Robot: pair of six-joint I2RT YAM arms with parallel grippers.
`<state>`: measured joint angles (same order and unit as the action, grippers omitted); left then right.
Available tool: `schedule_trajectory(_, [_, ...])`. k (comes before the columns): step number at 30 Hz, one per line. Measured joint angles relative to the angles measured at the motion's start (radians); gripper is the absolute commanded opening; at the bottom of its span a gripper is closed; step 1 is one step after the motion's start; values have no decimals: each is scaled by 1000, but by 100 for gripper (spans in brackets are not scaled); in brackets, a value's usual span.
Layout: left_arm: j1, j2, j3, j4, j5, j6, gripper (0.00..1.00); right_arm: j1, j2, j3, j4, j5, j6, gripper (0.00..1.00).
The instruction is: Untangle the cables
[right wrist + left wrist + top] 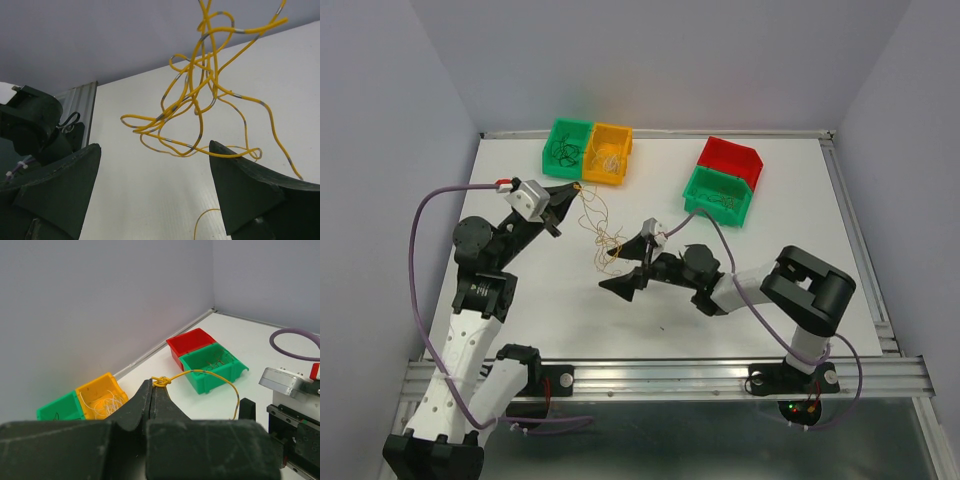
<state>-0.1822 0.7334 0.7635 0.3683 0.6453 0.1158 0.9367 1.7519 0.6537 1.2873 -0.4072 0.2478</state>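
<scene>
A tangle of thin yellow cables with grey bands hangs between my two grippers over the white table. My left gripper is shut on a knotted end of a yellow cable, which arcs off to the right. My right gripper is open just below the tangle. In the right wrist view the tangle hangs above the gap between the fingers, and one strand lies across the right fingertip. The open right gripper holds nothing.
A green bin of dark strands and a yellow bin of whitish strands stand at the back left. A red bin and a green bin with strands stand at the back right. Walls enclose the table.
</scene>
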Motion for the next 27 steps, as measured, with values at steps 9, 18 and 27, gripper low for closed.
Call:
schedule_trajectory(9, [-1, -5, 0, -1, -4, 0, 0, 8, 133, 77, 3, 70, 23, 55])
schedule_trajectory(18, [-1, -3, 0, -1, -50, -6, 0, 8, 161, 87, 4, 108, 59, 81])
schedule_trajectory(27, [-1, 0, 0, -8, -154, -20, 0, 18, 187, 79, 5, 115, 81, 86])
